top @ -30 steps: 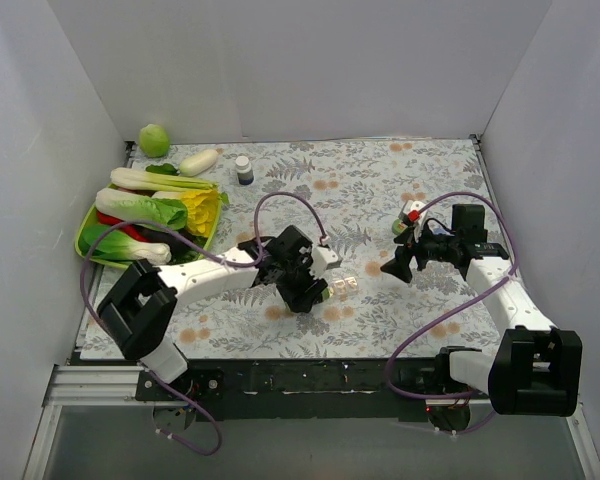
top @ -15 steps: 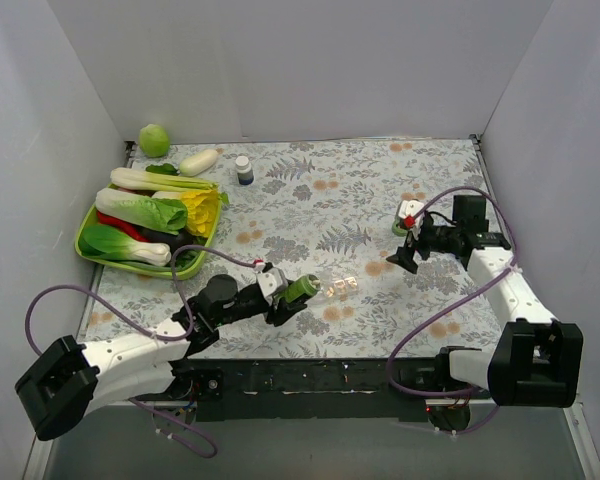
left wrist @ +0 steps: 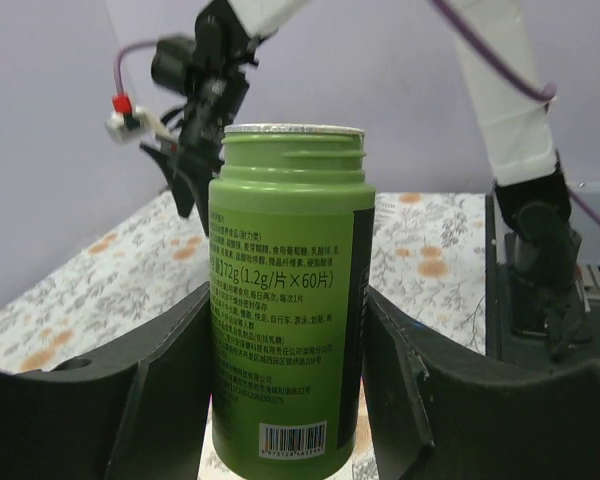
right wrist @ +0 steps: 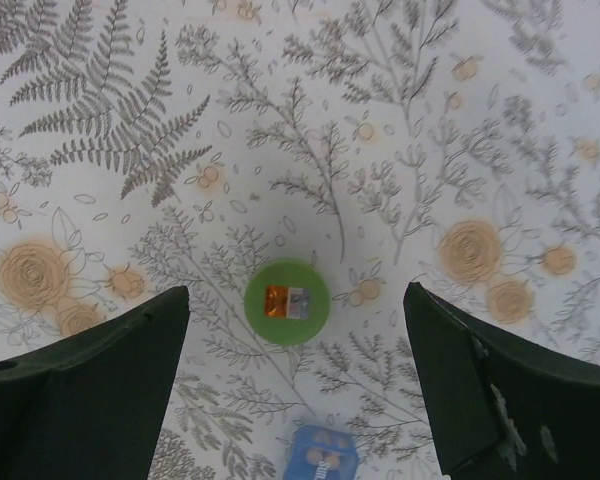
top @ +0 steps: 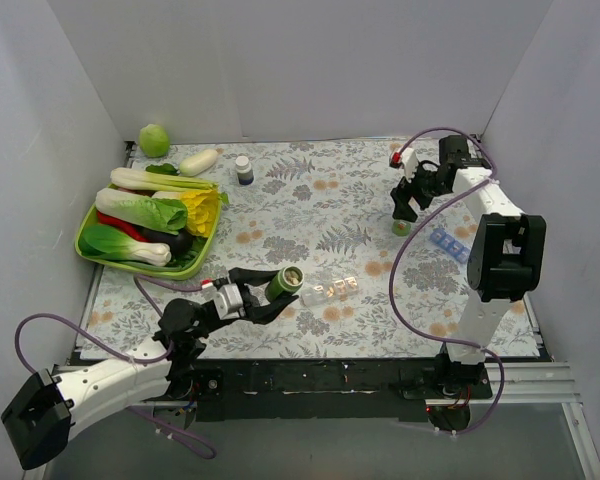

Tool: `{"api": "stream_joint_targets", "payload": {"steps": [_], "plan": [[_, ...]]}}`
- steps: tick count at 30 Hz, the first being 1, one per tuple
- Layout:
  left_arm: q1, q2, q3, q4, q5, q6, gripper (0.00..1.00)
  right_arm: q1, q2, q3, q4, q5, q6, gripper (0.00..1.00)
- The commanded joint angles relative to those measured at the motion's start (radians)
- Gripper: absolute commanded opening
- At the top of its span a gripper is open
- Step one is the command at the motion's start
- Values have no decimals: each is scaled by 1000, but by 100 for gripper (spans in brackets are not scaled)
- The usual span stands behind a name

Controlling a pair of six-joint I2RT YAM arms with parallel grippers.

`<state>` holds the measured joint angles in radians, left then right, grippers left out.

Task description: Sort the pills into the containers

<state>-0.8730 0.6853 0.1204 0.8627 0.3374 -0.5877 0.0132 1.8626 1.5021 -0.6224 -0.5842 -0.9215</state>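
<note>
My left gripper (top: 272, 292) is shut on an uncapped green pill bottle (top: 285, 281), held well above the table near the front; in the left wrist view the bottle (left wrist: 288, 330) stands upright between my fingers (left wrist: 170, 370). The clear, faintly pinkish container strip (top: 331, 289) lies on the cloth just right of the bottle. My right gripper (top: 404, 206) is open and hangs over a green cap (top: 402, 228). In the right wrist view the cap (right wrist: 287, 301) lies flat between the spread fingers (right wrist: 90, 380). No loose pills show.
A blue pill strip (top: 448, 243) lies right of the cap, also in the right wrist view (right wrist: 320, 458). A dark blue white-capped bottle (top: 244, 170) stands at the back. A green tray (top: 194, 263) of vegetables sits at left, with a green ball (top: 154, 139) and a white vegetable (top: 198, 162) behind it.
My left arm has lifted and turned, still gripping the green bottle. My right arm has moved toward the back and now hangs over the green cap, uncovering the blue strip.
</note>
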Motion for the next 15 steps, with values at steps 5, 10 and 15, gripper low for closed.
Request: {"api": "stream_joint_targets", "payload": {"steps": [5,10,15], "plan": [[-3,45,-16,353,49,-115,0,-2,50,73,-132,15,33,96],[-1,91,7,322,89,-130,0,-2,101,96,-134,72,23,96],[-1,42,-4,178,86,-113,0,8,170,107,-157,159,38,96]]}}
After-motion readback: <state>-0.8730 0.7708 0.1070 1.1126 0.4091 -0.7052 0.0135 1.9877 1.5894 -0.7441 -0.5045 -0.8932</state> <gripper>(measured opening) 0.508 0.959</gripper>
